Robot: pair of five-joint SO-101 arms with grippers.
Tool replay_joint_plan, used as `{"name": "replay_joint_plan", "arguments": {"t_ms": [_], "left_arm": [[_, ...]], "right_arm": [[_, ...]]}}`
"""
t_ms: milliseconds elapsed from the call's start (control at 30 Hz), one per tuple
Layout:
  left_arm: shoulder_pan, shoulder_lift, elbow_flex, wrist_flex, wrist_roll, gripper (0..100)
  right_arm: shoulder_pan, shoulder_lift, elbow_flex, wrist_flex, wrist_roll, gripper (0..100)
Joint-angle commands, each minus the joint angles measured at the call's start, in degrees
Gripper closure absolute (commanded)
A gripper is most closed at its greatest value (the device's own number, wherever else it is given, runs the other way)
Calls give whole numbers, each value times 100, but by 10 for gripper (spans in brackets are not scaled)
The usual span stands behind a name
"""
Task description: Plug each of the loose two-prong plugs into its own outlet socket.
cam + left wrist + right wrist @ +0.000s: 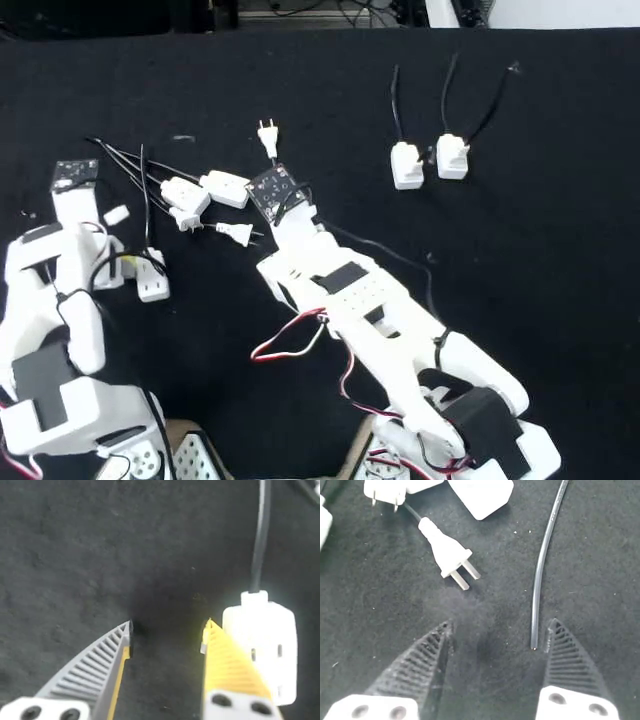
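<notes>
Closest to your left wrist lens: left pincer (167, 625), one grey finger and one yellow, set apart over bare black tabletop (75, 540), nothing held. Listed beside it: outlet socket (267, 650), white, two slots facing up, just outside the yellow finger; you cannot tell whether they touch. A black cord (260, 535) leaves the end away from the pincer. From above you find this socket near the tabletop's left edge.

Your right pincer (500, 625): two dark ribbed fingers spread wide, nothing between them. Just ahead lies a two-prong plug (447, 555), white, flat, prongs turned toward the pincer but apart from it. A loose cable end (537, 605) stops beside one fingertip.

Further out, about mid-tabletop: second plug (267, 135), prongs toward the far edge; long block (225, 188) and angled block (185, 196), both white, side by side. Well apart, toward the far right corner: white socket (407, 165) and its twin (452, 157), just beside each other, each trailing a black lead (396, 100) toward the far edge.
</notes>
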Motion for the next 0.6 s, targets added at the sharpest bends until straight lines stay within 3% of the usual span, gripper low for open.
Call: {"name": "replay_joint_plan", "arguments": {"t_ms": [0,233,567], "left_arm": [[479,-475,426,9,132,759],[1033,-1837,1297,0,132,759],[857,-3288,1789,88,369,759]], "right_arm": [[-53,4,-48,35,-35,723],[-62,4,-48,35,360,723],[-88,13,-48,35,396,723]]}}
